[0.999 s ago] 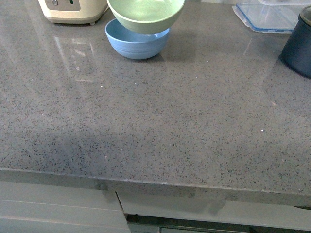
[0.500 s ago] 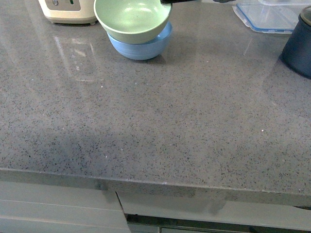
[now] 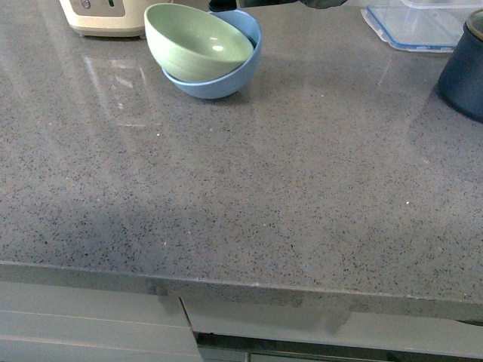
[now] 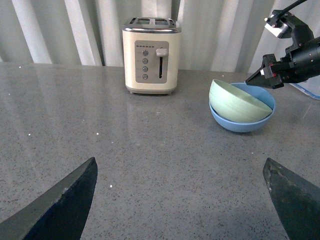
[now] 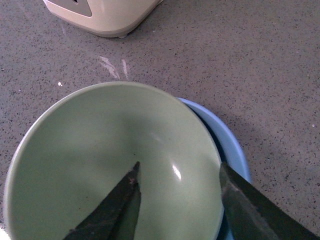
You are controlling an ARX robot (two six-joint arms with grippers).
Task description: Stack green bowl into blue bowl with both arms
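Green bowl (image 3: 198,41) lies tilted inside blue bowl (image 3: 226,84), not seated. Right gripper (image 5: 179,167) is spread astride its rim; left gripper (image 4: 179,162) is wide, empty, well apart. Advice: press the high rim level and withdraw vertically.

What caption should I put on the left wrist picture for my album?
Green bowl sits tilted inside blue bowl, near a cream toaster.
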